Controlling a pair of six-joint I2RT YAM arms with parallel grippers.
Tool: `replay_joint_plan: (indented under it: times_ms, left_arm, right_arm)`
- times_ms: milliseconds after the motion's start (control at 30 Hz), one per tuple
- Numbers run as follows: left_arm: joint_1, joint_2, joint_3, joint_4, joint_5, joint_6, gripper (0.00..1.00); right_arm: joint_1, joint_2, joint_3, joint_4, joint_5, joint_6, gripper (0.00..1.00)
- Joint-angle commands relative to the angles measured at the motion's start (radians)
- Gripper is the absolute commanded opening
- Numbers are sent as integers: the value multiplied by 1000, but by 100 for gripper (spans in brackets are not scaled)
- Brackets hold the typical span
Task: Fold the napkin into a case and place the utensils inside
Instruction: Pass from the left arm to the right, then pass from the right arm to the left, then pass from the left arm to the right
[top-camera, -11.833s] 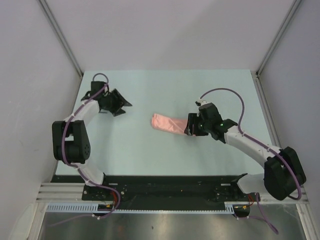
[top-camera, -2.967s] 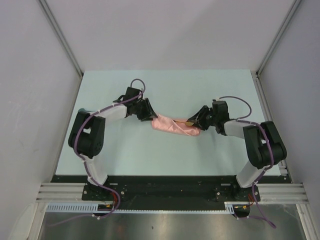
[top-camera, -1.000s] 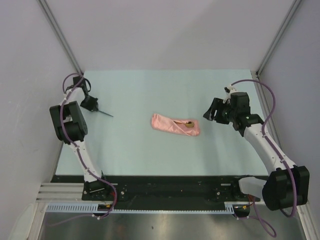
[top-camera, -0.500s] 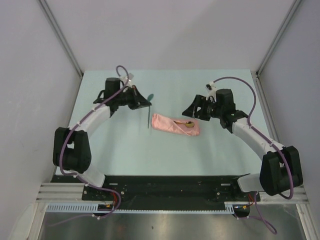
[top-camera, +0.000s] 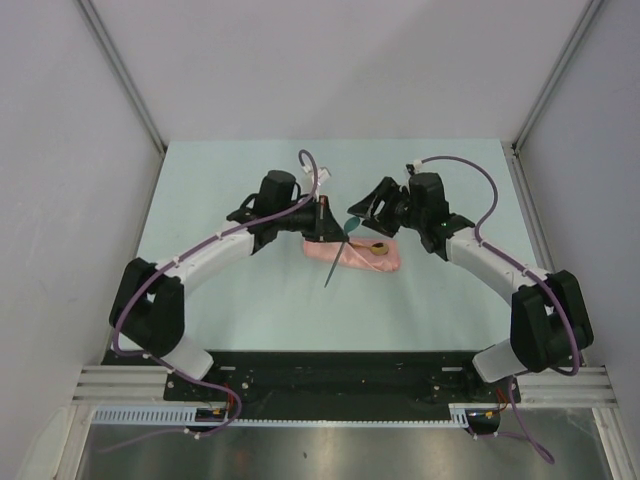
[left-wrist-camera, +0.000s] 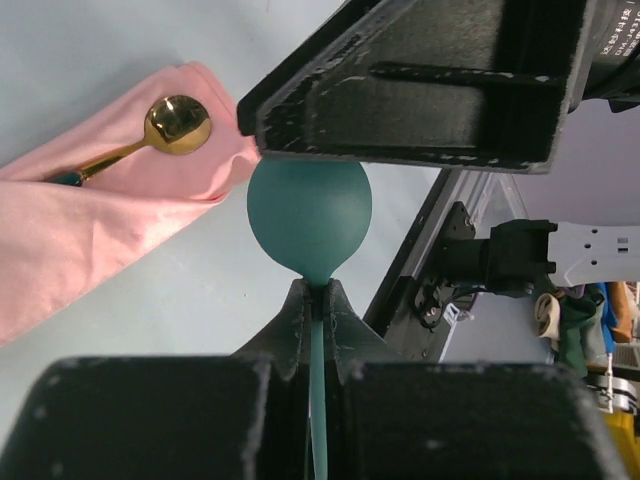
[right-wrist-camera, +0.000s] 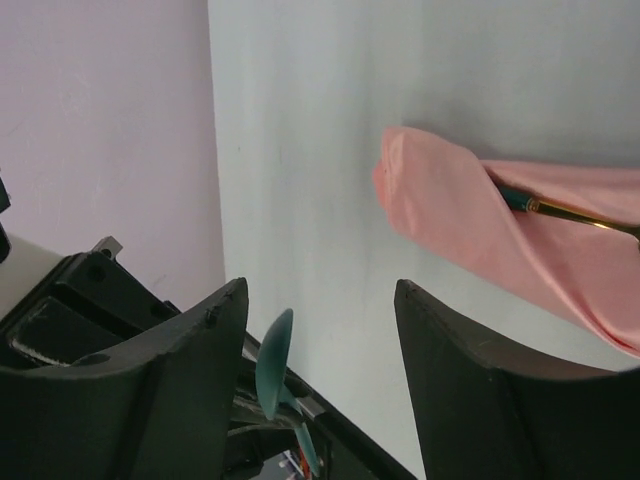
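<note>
Over the pale table (top-camera: 220, 300), the left gripper (top-camera: 324, 216), pinching the teal spoon (top-camera: 333, 268) by its neck, is arriving from the left edge above the case (top-camera: 362, 262), where the gold spoon (top-camera: 379, 247) is already lying, while the right gripper (top-camera: 366, 210) is moving in, partly open, to take the spoon by its bowl, so the second insertion is coming up.

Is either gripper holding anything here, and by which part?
The left gripper pinches the teal spoon by its thin neck just below the bowl. The right gripper is open and holds nothing.
</note>
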Motion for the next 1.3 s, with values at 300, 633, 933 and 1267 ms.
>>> replay_joint_plan:
  times_ms: [300, 633, 933, 1267]
  left_arm:
    - [-77, 11, 41, -33, -309, 83, 14]
    - [-270, -70, -23, -142, -676, 179, 68]
    - [-267, -56, -75, -88, -362, 156, 18]
    - [-14, -72, -118, 54, 327, -79, 0]
  right_arm:
    - [53, 23, -27, 72, 21, 255, 0]
    - [-37, -92, -159, 51, 60, 508, 0]
    - [-109, -175, -242, 184, 25, 555, 10]
    - [-300, -209, -195, 231, -385, -382, 78]
